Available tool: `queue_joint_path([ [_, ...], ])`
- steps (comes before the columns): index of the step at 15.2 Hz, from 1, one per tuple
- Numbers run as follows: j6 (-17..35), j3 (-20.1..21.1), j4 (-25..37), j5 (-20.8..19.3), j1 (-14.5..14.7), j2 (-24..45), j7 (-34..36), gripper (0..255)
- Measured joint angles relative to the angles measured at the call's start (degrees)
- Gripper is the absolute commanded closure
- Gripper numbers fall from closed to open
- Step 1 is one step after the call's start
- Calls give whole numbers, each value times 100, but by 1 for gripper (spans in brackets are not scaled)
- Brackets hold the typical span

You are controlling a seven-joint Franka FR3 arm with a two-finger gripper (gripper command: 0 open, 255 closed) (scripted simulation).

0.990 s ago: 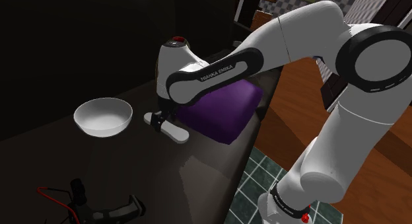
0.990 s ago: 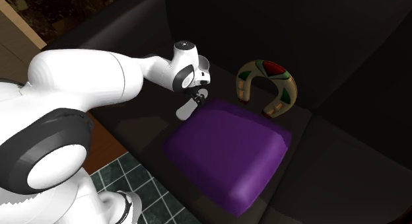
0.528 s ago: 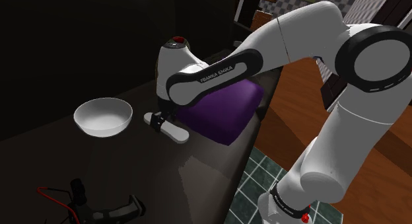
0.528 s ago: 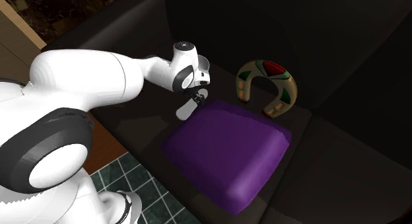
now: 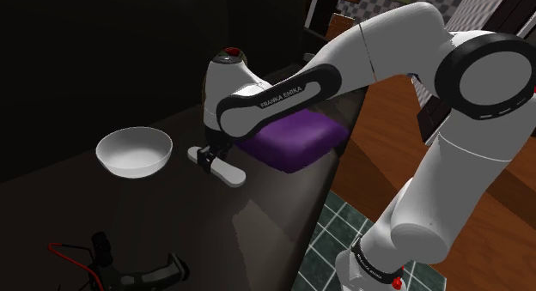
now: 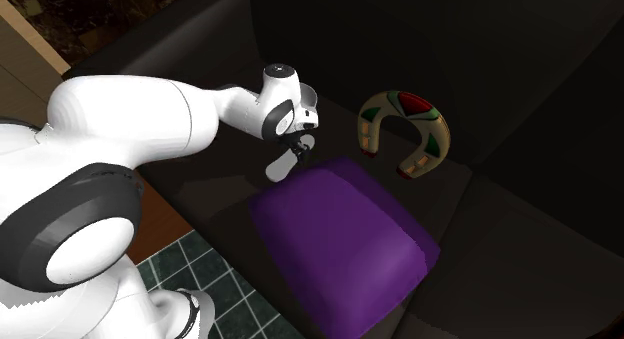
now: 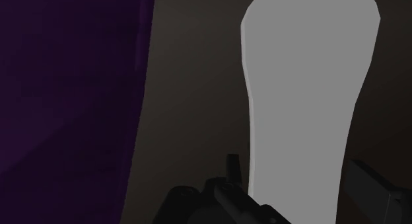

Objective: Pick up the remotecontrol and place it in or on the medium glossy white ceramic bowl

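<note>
The remote control (image 5: 225, 170) is a plain white, elongated slab lying flat on the dark seat surface, beside the purple cushion (image 5: 292, 136). My black gripper (image 5: 209, 154) is down at its end nearest the bowl. Close up, the remote control (image 7: 304, 90) runs away from the hand, and my gripper (image 7: 297, 168) is shut on it, one finger against each long side. The white bowl (image 5: 133, 151) stands upright and empty, a short way off toward the shoulder view's left. From the other side, the gripper (image 6: 300, 147) sits on the remote control (image 6: 280, 168).
The purple cushion (image 6: 340, 237) lies close along the remote. A horseshoe-shaped, multicoloured object (image 6: 405, 127) rests beyond it. A black tool with a red cable (image 5: 112, 268) lies near the seat's front. The seat edge drops to green tiles (image 5: 335, 238).
The fingers have closed onto the remote control. The purple cushion has shifted and now lies differently, flatter in the shoulder view. The arm has hardly moved.
</note>
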Motion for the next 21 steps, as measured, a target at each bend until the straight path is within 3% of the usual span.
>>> queue_joint_path([
  [21, -1365, 23, 639, 327, -45, -711, -218, 255],
])
